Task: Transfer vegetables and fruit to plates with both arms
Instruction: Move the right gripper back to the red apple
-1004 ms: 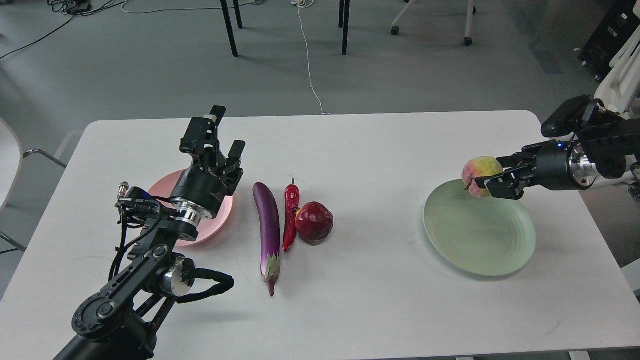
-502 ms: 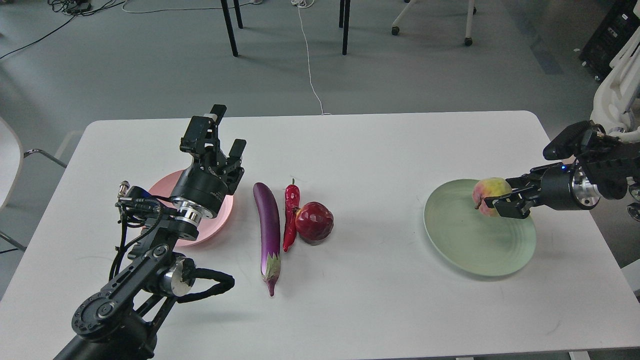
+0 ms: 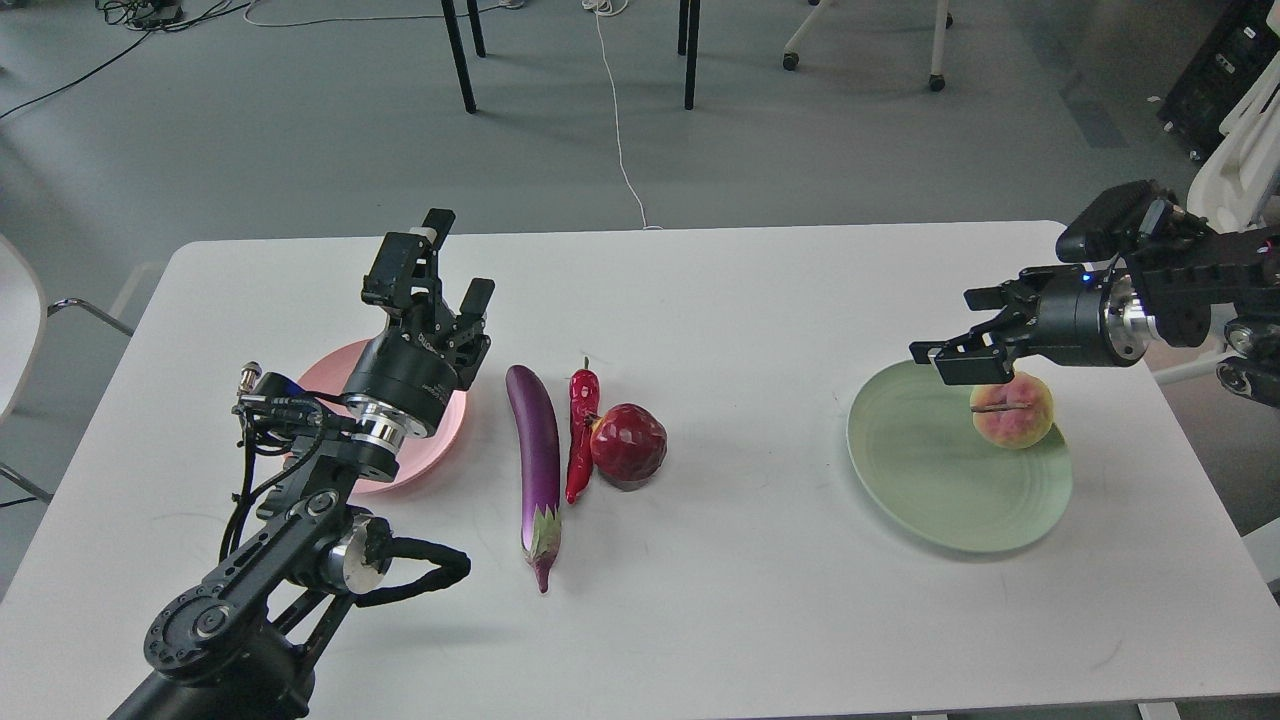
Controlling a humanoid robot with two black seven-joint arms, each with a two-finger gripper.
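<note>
The yellow-green, pink-blushed peach [image 3: 1013,410] lies on the pale green plate [image 3: 935,480] near its far right rim. My right gripper [image 3: 955,330] is open and empty, just above and left of the peach. The purple eggplant [image 3: 537,460], red chili [image 3: 581,430] and dark red pomegranate [image 3: 628,444] lie side by side mid-table. My left gripper [image 3: 440,270] is open and empty, raised above the pink plate [image 3: 420,465], which the arm partly hides.
The white table [image 3: 700,620] has its far edge behind the grippers. Chair and table legs [image 3: 690,50] and a white cable [image 3: 620,130] are on the floor beyond. A white chair [image 3: 15,320] stands at the left edge.
My right gripper let go of the peach onto the green plate, opened, and rose up and to the left. The left arm has not moved.
</note>
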